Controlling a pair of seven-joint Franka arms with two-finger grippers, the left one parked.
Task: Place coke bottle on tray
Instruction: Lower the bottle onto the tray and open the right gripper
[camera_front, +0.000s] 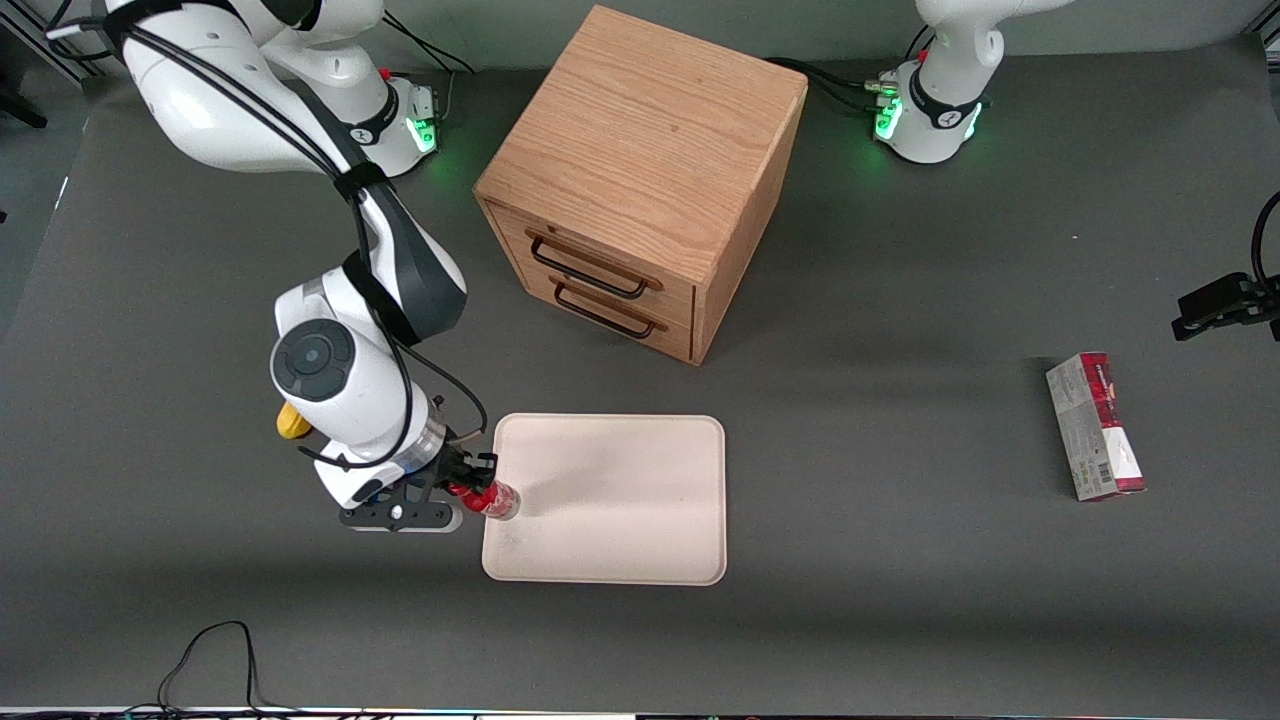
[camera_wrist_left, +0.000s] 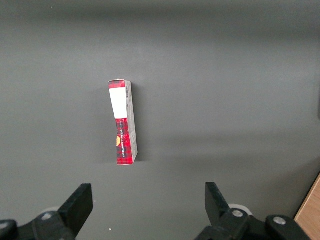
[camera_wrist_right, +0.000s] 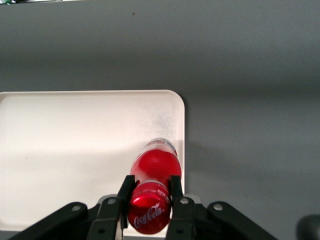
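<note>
My right gripper (camera_front: 478, 487) is shut on the coke bottle (camera_front: 490, 499), a small red bottle with a red cap and clear base. In the right wrist view the two black fingers (camera_wrist_right: 126, 189) clamp the bottle's neck just below the cap, and the coke bottle (camera_wrist_right: 155, 167) hangs over the inside of the tray's rim. The tray (camera_front: 640, 500) is a flat cream-white rectangle with rounded corners, lying in front of the wooden drawer box. The bottle is at the tray's edge nearest the working arm's end of the table. Whether its base touches the tray (camera_wrist_right: 75, 150) I cannot tell.
A wooden drawer box (camera_front: 640, 180) with two dark handles stands farther from the front camera than the tray. A red-and-grey carton (camera_front: 1095, 427) lies toward the parked arm's end of the table, and the carton (camera_wrist_left: 123, 122) also shows in the left wrist view. A yellow object (camera_front: 291, 423) peeks out by my arm.
</note>
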